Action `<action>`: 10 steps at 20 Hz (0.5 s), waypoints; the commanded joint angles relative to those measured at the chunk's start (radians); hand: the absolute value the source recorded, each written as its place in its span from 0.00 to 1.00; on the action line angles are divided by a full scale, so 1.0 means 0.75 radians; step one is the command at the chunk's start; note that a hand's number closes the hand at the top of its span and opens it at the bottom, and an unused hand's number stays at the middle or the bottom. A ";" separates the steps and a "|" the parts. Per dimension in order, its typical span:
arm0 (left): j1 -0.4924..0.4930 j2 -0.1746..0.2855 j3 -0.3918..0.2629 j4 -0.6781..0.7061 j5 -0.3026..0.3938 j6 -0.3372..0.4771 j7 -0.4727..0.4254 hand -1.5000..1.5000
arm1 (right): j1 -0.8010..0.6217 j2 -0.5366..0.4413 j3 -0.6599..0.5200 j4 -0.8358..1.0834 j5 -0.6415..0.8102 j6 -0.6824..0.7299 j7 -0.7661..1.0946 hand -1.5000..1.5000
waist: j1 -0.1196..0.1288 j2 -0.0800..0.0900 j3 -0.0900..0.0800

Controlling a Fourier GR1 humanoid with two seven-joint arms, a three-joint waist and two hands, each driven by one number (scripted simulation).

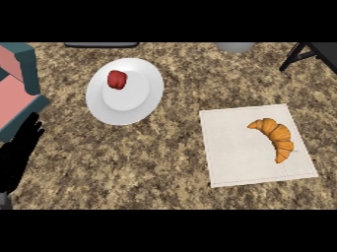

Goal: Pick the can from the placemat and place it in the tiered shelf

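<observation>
**Croissant on the placemat, left hand resting open**

At the counter's (128, 167) left edge stands a teal-framed rack (23, 61) with pink panels, cut off by the view. Just below it, at the near left corner, the left hand (13, 155) rests with fingers straight, close together and pointing toward the far edge, holding nothing. Toward the far edge, left of the middle, a white plate (102, 108) carries a small red item (117, 79) on its far half. A grey round thing (235, 47) peeks in at the far edge. Right of the middle lies a white placemat (233, 152); on its right half lies a croissant (276, 138), curved and untouched. In the far right corner stands a black frame (331, 56), possibly the tiered shelf.
</observation>
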 commanded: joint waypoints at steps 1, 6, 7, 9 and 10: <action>0.004 -0.034 -0.028 -0.008 -0.039 0.026 -0.009 0.50 | -0.021 -0.060 -0.012 0.162 0.033 -0.021 0.051 1.00 | 0.007 0.004 0.000; -0.028 0.004 0.012 -0.021 -0.010 0.005 0.058 0.50 | 0.095 -0.120 -0.057 0.216 0.013 -0.102 -0.013 1.00 | -0.001 0.002 0.001; -0.056 -0.028 -0.017 0.042 -0.058 0.028 -0.015 0.50 | 0.033 -0.167 -0.061 0.256 0.006 -0.089 -0.030 1.00 | -0.002 0.003 0.000; -0.022 0.004 0.003 -0.022 -0.010 -0.021 0.051 0.50 | -0.017 -0.168 -0.074 0.378 0.016 -0.221 -0.012 1.00 | 0.015 0.006 0.001; 0.032 -0.003 0.010 -0.050 0.004 -0.034 0.033 0.50 | 0.081 -0.196 -0.104 0.351 -0.016 -0.263 -0.073 1.00 | 0.010 0.003 0.001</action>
